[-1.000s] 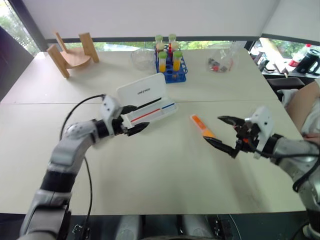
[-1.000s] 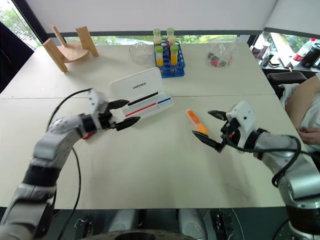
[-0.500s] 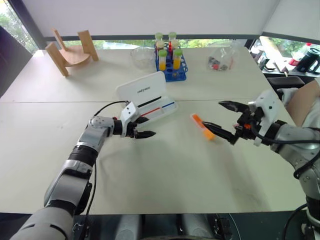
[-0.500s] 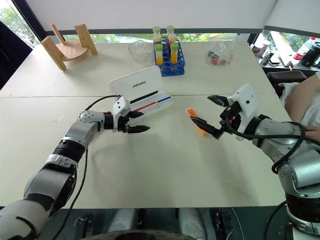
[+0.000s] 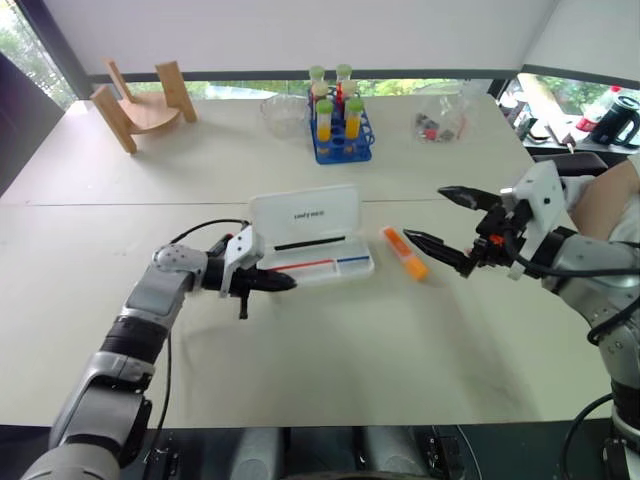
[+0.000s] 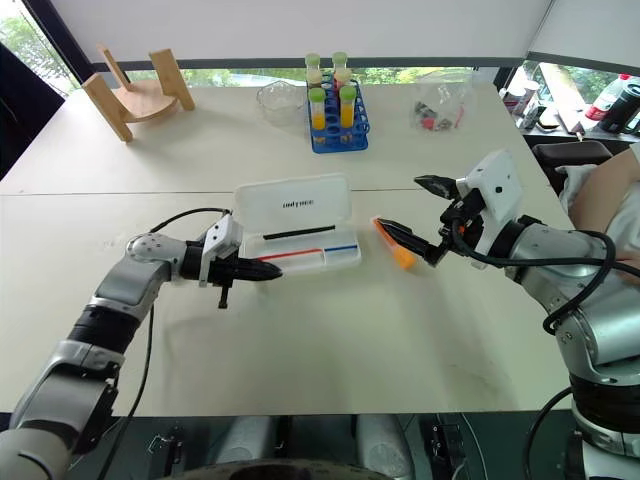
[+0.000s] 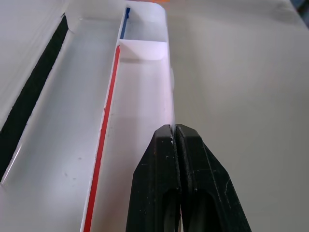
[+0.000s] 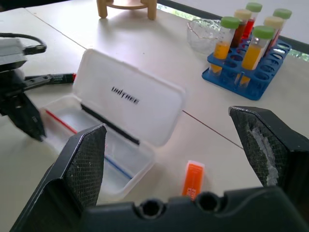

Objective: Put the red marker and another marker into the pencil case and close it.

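Observation:
The pencil case [image 5: 305, 212] lies open mid-table, its white lid standing up behind the tray with the red and blue stripe. My left gripper [image 5: 285, 282] is shut on the tray's front wall, whose thin white rim shows between the fingertips [image 7: 161, 145] in the left wrist view. The orange highlighter [image 5: 405, 253] lies just right of the case. My right gripper [image 5: 425, 213] hovers open above and right of the highlighter, holding nothing. A slim black marker with a red end, the red marker [image 8: 54, 77], lies on the table beyond my left hand.
A blue rack of capped tubes [image 5: 340, 125], a glass bowl [image 5: 285, 115], a wooden stand [image 5: 145, 105] and a clear bag of small parts [image 5: 445, 120] stand along the far side. A person's arm [image 5: 615, 205] is at the right edge.
My left gripper closed on the case's front wall and pulled back. The case slid right and turned square to the table edge. The right gripper stayed open and hardly moved.

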You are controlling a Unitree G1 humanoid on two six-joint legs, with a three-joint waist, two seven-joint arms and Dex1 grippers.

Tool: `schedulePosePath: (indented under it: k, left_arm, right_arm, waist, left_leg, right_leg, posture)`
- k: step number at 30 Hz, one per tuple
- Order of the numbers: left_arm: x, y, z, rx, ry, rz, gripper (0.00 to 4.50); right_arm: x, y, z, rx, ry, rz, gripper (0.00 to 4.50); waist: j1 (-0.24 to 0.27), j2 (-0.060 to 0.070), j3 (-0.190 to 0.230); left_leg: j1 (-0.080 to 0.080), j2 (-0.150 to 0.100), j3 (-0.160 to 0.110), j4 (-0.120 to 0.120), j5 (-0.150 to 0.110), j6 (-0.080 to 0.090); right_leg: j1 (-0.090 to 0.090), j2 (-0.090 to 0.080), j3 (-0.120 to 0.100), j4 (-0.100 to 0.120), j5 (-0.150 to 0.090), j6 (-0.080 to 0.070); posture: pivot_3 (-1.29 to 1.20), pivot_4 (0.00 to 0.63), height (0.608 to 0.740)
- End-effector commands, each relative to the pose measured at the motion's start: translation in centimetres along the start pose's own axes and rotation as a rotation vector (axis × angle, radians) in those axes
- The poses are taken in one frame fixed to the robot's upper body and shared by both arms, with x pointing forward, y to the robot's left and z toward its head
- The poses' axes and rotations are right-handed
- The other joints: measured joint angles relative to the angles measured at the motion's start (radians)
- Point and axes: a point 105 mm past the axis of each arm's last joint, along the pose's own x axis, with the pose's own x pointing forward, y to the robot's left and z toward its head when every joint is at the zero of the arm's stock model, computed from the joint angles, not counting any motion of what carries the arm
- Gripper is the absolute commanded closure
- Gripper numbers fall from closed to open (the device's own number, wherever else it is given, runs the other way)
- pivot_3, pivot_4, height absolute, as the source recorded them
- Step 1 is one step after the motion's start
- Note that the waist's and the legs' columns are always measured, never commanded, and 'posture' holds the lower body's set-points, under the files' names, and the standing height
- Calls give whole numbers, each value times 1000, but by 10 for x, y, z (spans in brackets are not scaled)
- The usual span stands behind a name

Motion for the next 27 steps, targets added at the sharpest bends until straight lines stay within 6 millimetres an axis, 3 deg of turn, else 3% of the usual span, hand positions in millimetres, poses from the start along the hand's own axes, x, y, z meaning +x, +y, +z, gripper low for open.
schedulePosePath:
  k: [1, 12, 15, 21, 23, 25, 27]
  left_arm:
    - [-3, -9, 1, 90, 30, -39, 4455]
    - [-7, -1, -8, 148, 63, 24, 4455]
    - [-13, -5, 1, 122, 10, 43, 3656]
    - [-53, -31, 54, 111, -156, 178, 664]
    - [-67, -33, 68, 88, -194, 278, 664]
    - [-95, -25, 75, 41, -248, 482, 664]
    - [-124, -14, 65, -7, -244, 704, 664]
  right_arm:
    - [1, -2, 11, -42, -34, 7, 0]
    - [6, -3, 11, -59, -35, 35, 0]
    - [7, -3, 10, -54, -34, 45, 0]
    - [10, -4, 7, -41, -26, 78, 0]
    - [10, -4, 6, -42, -25, 90, 0]
    - [13, -4, 8, -43, -32, 99, 0]
    - [14, -5, 11, -41, -44, 108, 0]
  waist:
    - [3, 0, 0]
    - [1, 0, 0]
    - [0, 0, 0]
    - [-5, 0, 2]
    - [-3, 0, 2]
    - [-3, 0, 3]
    - [-3, 0, 3]
  left_leg:
    - [0, 0, 0, 0, 0, 0]
    - [0, 0, 0, 1, 0, 0]
    - [0, 0, 0, 1, 0, 0]
    - [-2, 2, -2, 0, 0, 1]
    - [-2, 3, -1, 1, 0, 1]
    - [-1, 3, -1, 1, 0, 1]
    - [0, 2, -1, 2, 0, 1]
  right_leg:
    - [0, 0, 0, 0, 0, 0]
    - [0, 0, 0, 1, 0, 0]
    - [0, 0, 0, 1, 0, 0]
    - [-4, 0, 1, 3, 0, 0]
    - [-5, 0, 2, 4, 0, 0]
    - [-4, -1, 2, 5, 0, 0]
    - [-4, -2, 2, 6, 0, 0]
  posture:
    - [0, 150, 740]
    - [0, 150, 740]
    - [0, 150, 740]
    - [0, 150, 740]
    - [0, 150, 740]
    - [0, 150, 740]
    - [0, 150, 740]
